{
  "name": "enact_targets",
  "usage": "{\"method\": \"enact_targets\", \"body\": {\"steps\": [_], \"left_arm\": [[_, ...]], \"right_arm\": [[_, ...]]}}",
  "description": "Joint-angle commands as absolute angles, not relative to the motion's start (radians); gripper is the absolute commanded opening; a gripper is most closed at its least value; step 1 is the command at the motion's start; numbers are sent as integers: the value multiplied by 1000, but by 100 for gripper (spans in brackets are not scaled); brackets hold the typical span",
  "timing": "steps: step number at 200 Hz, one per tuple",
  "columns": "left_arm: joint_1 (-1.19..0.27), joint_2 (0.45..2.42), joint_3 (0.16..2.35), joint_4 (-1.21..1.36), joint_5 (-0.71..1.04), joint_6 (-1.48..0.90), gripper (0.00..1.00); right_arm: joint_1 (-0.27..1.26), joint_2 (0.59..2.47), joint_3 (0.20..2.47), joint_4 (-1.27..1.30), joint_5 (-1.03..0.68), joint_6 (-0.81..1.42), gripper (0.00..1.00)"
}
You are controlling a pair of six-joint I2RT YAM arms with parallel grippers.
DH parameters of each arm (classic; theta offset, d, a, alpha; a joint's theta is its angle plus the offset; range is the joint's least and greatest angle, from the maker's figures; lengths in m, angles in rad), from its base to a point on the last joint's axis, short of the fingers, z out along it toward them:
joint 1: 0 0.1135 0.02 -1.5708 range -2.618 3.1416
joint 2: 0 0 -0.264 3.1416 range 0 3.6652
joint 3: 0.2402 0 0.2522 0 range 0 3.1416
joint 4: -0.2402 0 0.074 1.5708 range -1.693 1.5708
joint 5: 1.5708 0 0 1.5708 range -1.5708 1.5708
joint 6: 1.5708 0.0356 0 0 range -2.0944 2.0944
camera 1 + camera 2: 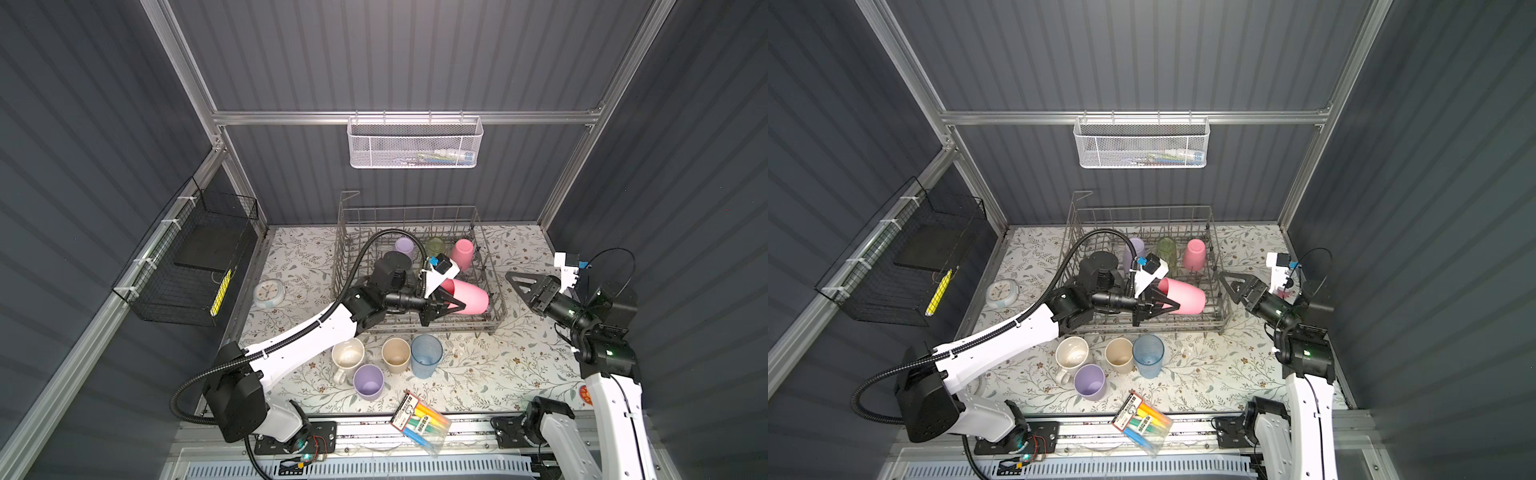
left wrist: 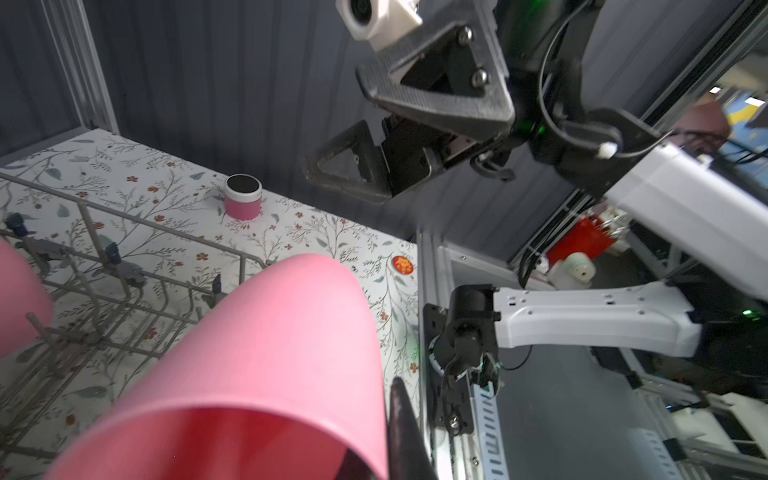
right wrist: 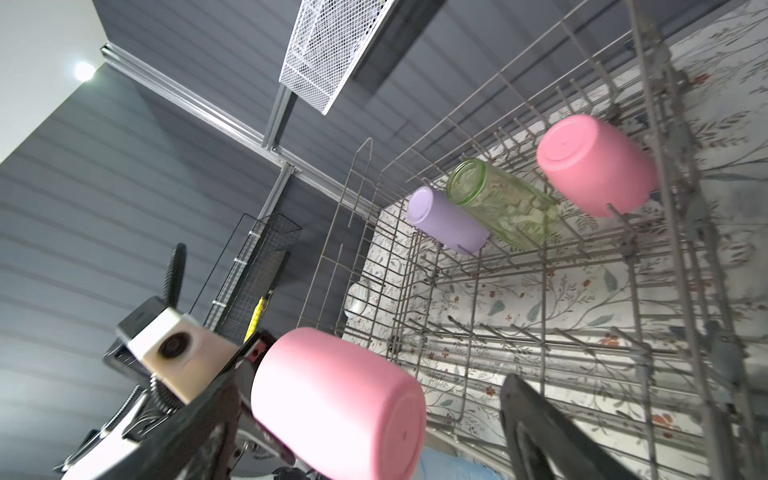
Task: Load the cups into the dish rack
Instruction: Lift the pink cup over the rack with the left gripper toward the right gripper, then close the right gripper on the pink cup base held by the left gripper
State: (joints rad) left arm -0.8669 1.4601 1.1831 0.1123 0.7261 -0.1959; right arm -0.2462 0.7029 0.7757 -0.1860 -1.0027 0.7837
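The left arm (image 1: pixel 390 271) partly hides the racked lilac cup (image 1: pixel 404 247).

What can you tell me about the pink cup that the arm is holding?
The pink cup is handleless, matte plastic by its look, tapering to a rounded base. It lies nearly on its side over the near right part of the dish rack, mouth toward the left arm. The left tool is shut on its rim. Whether it touches the wires is unclear.

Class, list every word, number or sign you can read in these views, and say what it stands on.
No text is legible.
Marker pack label: print too blurred to read.
Red round sticker: marks too small to read.
Round white dial: face too small to read.
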Motion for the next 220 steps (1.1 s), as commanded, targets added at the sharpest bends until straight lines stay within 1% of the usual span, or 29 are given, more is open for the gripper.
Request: {"method": "enact_targets", "body": {"steps": [1, 53, 120, 158, 176, 220], "left_arm": [[-828, 1444, 1148, 442, 894, -412, 0], [-798, 1505, 1125, 729, 967, -624, 0], [-798, 1521, 1117, 750, 967, -647, 0], [-797, 1508, 1106, 746, 966, -648, 0], [-795, 1502, 1100, 745, 963, -646, 0], [-796, 1512, 1104, 741, 975, -647, 0]], "right_arm": [[-247, 688, 767, -100, -1098, 826, 98], [-209, 686, 694, 22, -1140, 937, 98], [-52, 676, 680, 143, -1089, 994, 99], [-41, 679, 659, 188, -1050, 1032, 99], [-35, 695, 655, 207, -1059, 1046, 99], [24, 713, 646, 263, -1033, 1069, 99]]}}
